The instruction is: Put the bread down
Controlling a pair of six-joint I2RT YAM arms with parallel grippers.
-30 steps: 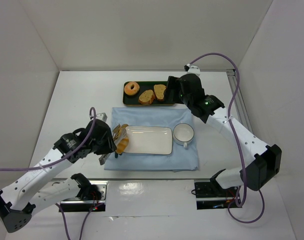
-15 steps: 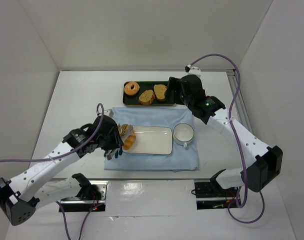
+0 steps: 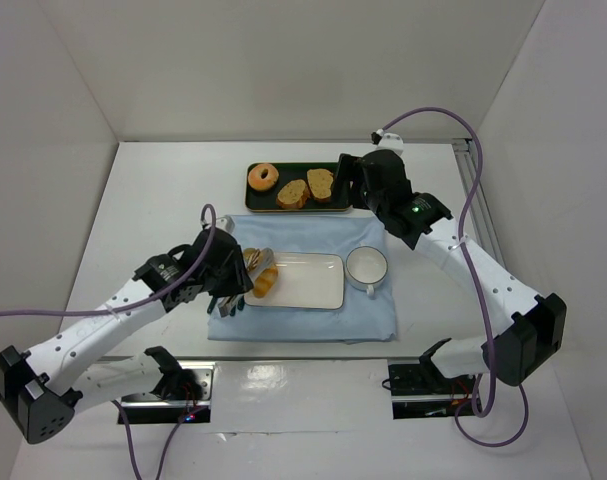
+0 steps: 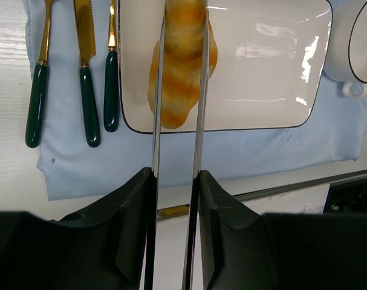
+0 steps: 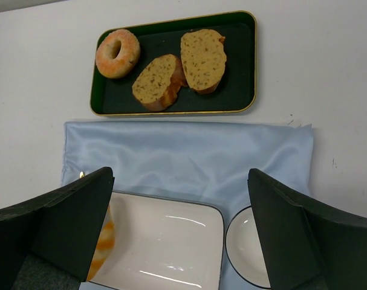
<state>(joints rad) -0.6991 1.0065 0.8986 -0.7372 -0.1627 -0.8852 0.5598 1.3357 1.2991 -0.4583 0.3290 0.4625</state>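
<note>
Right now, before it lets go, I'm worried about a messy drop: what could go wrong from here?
1. The bread hangs at the left end of the plate, so released here it may roll off onto the cloth, beside the cutlery.
2. The left gripper grips it only through thin tongs; it could slip early.

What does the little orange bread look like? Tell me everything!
The bread roll is small, oblong and glossy, golden-orange with paler stripes. Two thin metal strips reaching out from the left gripper pinch its sides. It sits lengthwise over the white plate's left end; whether it touches the plate is unclear.
</note>
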